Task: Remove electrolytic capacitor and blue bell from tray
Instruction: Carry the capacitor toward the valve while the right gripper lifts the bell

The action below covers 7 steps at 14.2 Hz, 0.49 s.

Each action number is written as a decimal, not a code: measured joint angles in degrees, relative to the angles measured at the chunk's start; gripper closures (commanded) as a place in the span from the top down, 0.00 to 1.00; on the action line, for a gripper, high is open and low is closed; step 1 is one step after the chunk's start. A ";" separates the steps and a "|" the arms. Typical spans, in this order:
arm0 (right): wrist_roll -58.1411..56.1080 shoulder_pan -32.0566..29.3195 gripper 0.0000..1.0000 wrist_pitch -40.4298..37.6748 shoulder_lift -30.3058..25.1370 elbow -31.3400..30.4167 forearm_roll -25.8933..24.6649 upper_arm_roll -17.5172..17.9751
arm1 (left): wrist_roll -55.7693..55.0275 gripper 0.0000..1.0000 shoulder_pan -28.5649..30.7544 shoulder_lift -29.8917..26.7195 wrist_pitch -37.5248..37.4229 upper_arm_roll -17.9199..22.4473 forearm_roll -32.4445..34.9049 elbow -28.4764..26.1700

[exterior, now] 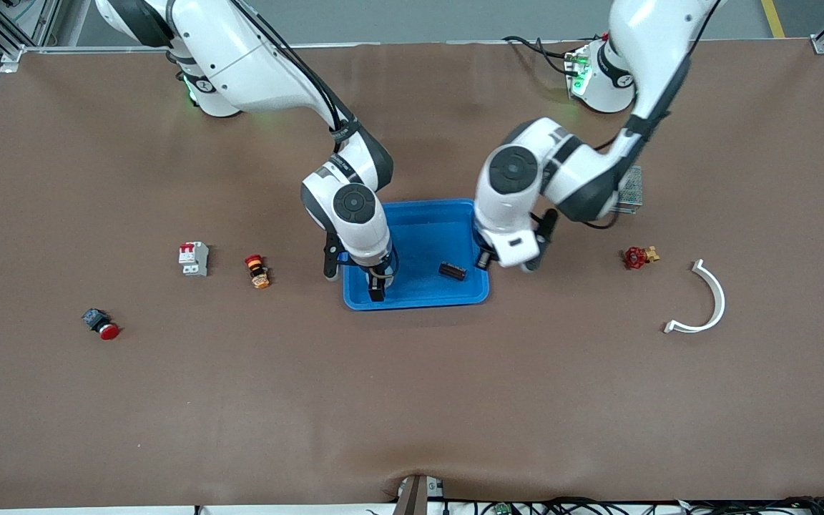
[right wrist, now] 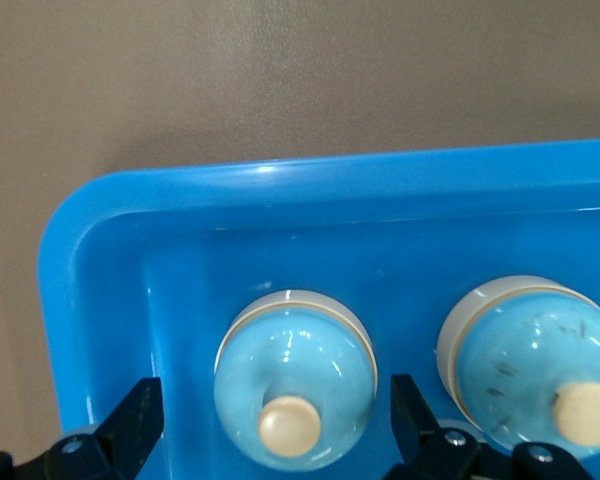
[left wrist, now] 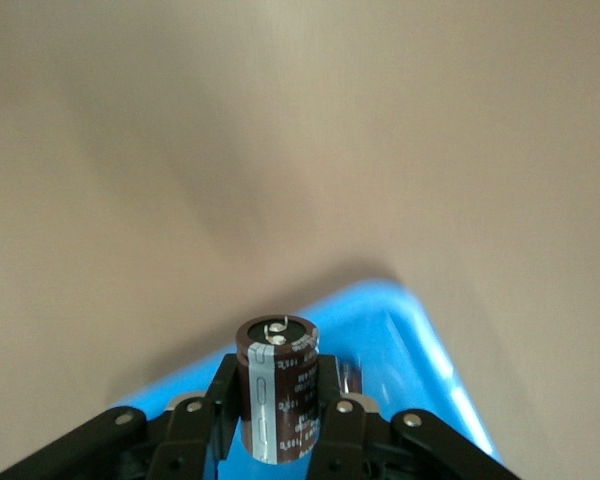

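Blue plastic tray point(exterior: 426, 229) sits mid-desk between both arms. The left hand point(left wrist: 280, 425) is over the tray's edge toward the left arm's end, clamped on a brown capacitor point(left wrist: 277, 385) that stands upright between its fingers. Another capacitor point(exterior: 453, 271) lies inside the tray. The right hand point(right wrist: 275, 425) is low in the tray's corner toward the right arm's end, fingers spread wide around a pale blue bell point(right wrist: 295, 378); a second bell point(right wrist: 535, 360) stands just beside it.

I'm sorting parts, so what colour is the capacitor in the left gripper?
Dark brown with a silver-grey stripe; the capacitor shows best in the left wrist view.
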 measured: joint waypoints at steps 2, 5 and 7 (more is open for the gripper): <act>0.02 0.03 0.93 0.17 0.15 0.08 -0.35 -0.03 | 5.01 0.00 3.82 -0.83 -2.46 0.02 0.00 -0.63; 0.02 0.05 0.45 0.26 0.15 0.21 -2.20 -0.04 | 12.53 0.00 9.10 -1.50 -3.47 0.00 0.00 -3.49; 0.01 0.12 0.01 0.31 0.10 0.34 -5.25 0.00 | 17.74 0.00 12.33 -1.56 -3.56 0.00 0.00 -6.20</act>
